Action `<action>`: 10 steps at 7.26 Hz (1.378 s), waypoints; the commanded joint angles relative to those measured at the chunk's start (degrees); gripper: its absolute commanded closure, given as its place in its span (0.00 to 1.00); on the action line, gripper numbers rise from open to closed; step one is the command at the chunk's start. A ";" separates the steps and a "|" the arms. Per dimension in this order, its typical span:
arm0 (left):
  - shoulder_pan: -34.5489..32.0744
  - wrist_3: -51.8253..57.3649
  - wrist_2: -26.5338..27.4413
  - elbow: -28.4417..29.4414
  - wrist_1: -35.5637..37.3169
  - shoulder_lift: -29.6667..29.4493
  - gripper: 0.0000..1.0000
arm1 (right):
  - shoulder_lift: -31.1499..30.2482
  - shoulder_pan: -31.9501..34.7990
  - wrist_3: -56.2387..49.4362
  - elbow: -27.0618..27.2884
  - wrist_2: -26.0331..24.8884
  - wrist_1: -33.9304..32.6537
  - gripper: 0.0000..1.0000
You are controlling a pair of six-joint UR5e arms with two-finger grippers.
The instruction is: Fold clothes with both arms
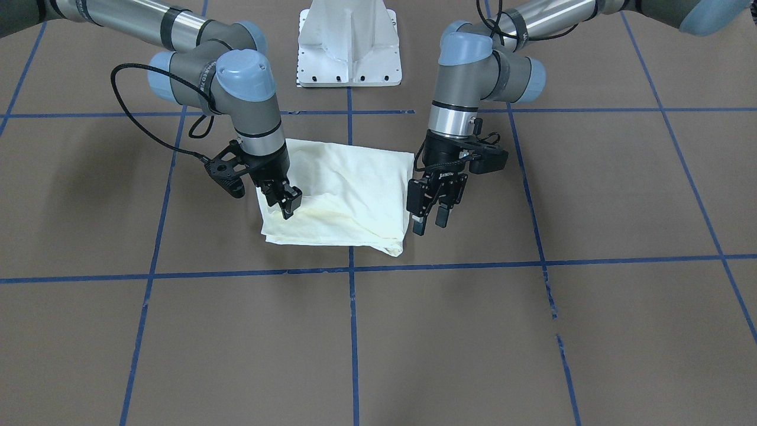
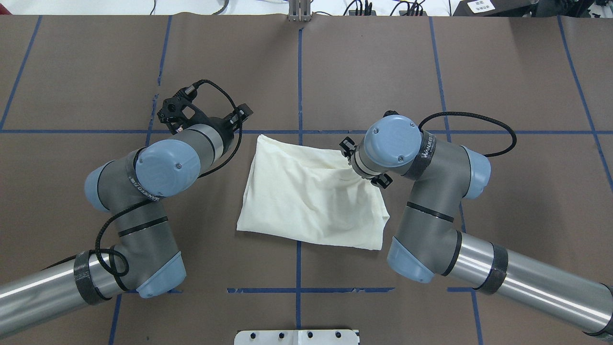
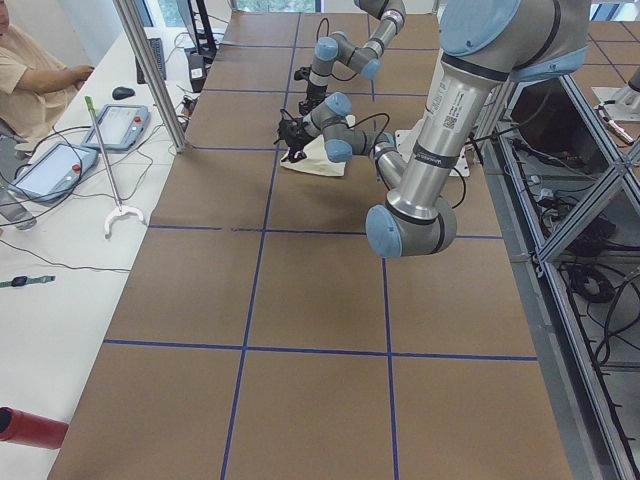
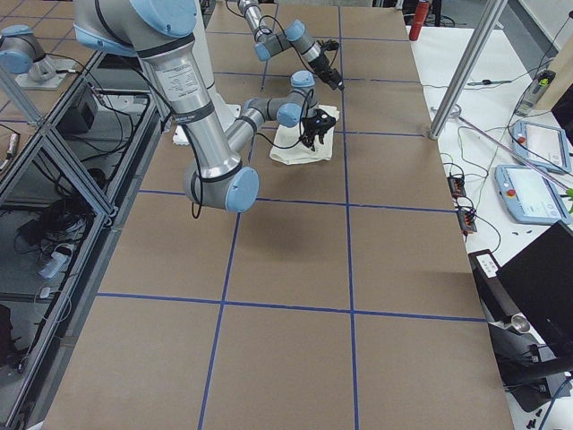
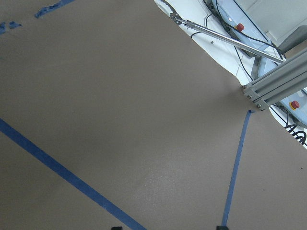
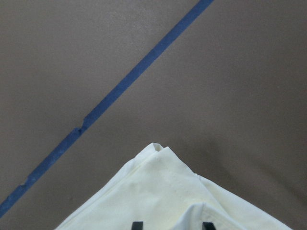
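On brown papered table (image 1: 532,331), centre: cream-white folded cotton shirt (image 1: 349,195) (print hidden).
Left black two-finger gripper (image 1: 430,223): fingers apart, beside shirt's edge.
Right black two-finger gripper (image 1: 285,206): fingers apart over corner.
Advice: pinch all layers evenly.

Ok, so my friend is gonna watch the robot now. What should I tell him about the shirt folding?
Left claw: open and empty, hanging just beside the shirt's edge.
Right claw: looks open, low over the opposite corner; its wrist view shows no cloth pinched.
Shirt: on the table in front of the robot, in a rough rectangle, plain side up, no print showing.
Done so far: it's folded into a small bundle.
Left: maybe one more fold or some smoothing, as the edges look a bit uneven.
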 commanded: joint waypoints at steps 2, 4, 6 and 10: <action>0.28 -0.32 0.05 0.02 -0.04 -0.11 0.28 | -0.01 1.43 -5.00 1.11 5.28 0.12 1.00; 1.33 -0.40 1.53 0.10 0.05 -0.19 0.28 | -0.44 2.83 -9.60 1.20 5.91 0.12 1.00; 1.94 -0.75 1.98 0.28 0.05 -0.28 0.28 | -0.36 8.62 -15.38 0.68 11.51 -0.05 1.00; 2.83 -1.90 1.98 0.37 0.05 -0.37 0.28 | 0.17 8.55 -16.99 -4.42 11.19 0.21 0.75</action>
